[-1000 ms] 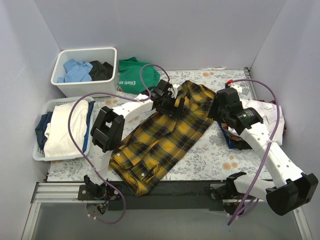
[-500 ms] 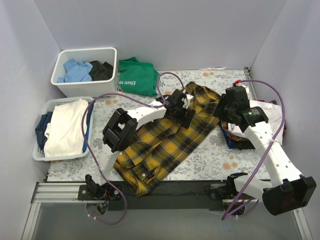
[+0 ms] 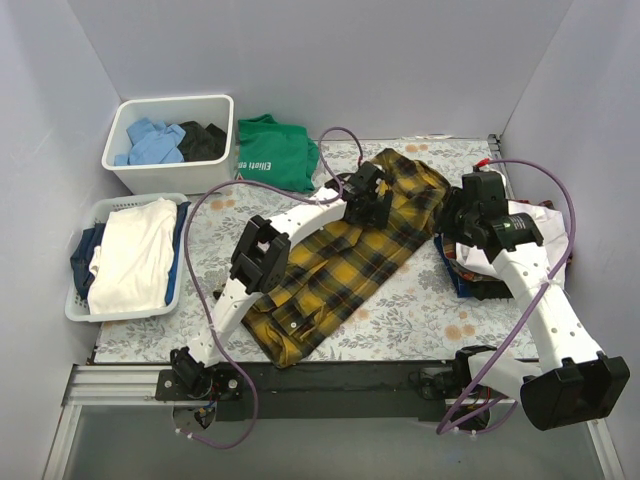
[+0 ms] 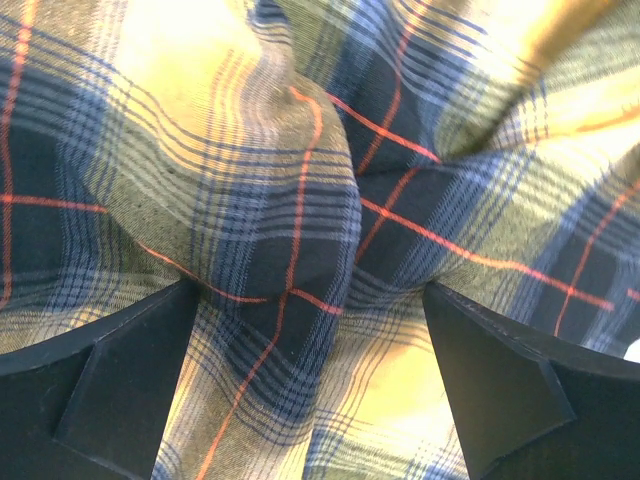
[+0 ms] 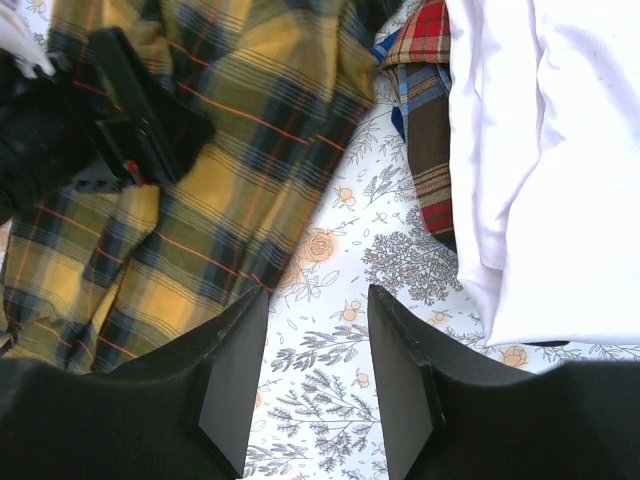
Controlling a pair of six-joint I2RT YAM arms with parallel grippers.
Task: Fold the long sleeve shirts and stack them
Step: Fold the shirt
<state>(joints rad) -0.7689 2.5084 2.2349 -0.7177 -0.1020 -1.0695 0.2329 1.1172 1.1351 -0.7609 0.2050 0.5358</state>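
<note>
Spreading out the yellow-and-black plaid shirt (image 3: 345, 270), by the look of it. Lies rumpled on a slant across the flowered bench (image 3: 420, 300), with one end at the near edge and the other toward the far right. Looks soft, limp and fairly thick. Likely to sag, bunch and drag on the bench covering rather than slip. Shows nothing fragile. Best taken by a doubled edge at collar, shoulder or cuff, not by a single loose layer mid-panel.

Meets the left pincer (image 4: 308, 300) on its far half, with jaws wide apart over a raised ridge of plaid and nothing clamped yet. Leaves the right pincer (image 5: 315, 365) just beside its right edge, above bare bench, with jaws apart and empty.

Keeps the white shirt (image 5: 540, 150) to its right, draped over a pile of folded clothes (image 5: 430, 130). Farther off, toward the far left: green T-shirt (image 3: 275, 150) and white bin (image 3: 175, 99).
</note>
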